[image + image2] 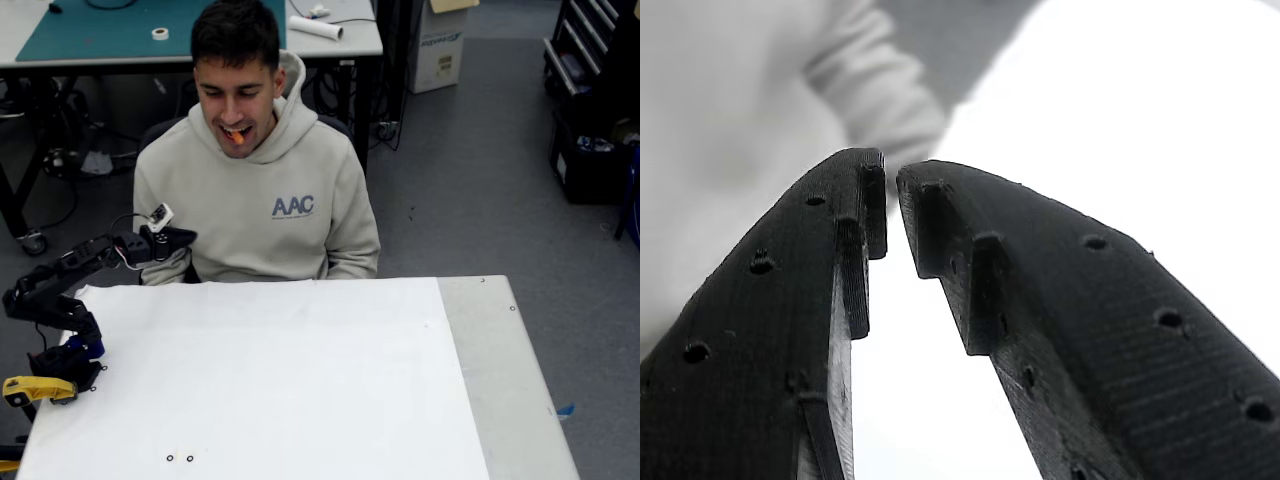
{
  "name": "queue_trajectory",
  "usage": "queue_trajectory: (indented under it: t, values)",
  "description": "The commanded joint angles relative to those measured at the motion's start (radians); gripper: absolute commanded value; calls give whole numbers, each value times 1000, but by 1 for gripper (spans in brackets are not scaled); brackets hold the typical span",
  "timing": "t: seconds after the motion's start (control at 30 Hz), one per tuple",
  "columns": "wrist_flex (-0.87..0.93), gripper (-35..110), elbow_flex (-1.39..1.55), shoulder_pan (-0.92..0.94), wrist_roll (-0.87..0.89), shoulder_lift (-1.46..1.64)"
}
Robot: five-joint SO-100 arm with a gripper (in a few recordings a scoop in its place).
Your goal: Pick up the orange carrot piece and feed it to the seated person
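Fixed view: carrot piece (235, 133) sits in the mouth of the seated person (262, 200) behind the table (300, 370); gripper (185, 236) hangs below, near the chest, holding nothing. Wrist view: jaws nearly closed, a thin gap at the gripper (891, 205) tips, empty

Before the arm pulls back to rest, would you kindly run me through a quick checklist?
1. Carrot piece delivered: ok, it sits in the seated person's mouth.
2. Claw empty: ok, nothing between the fingers.
3. Claw tips nearly together: ok, a narrow gap shows in the wrist view.
4. Claw clear of the person: cannot tell, it is close to the sleeve.
5. Table free under the arm: ok.
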Motion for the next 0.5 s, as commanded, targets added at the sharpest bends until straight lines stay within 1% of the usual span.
queue_trajectory:
  t: [0.0,0.17,0.47]
  values:
    - [-9,-2,109,-32,20,206]
    - [-8,-2,299,-66,21,382]
    - [6,-2,589,-55,21,634]
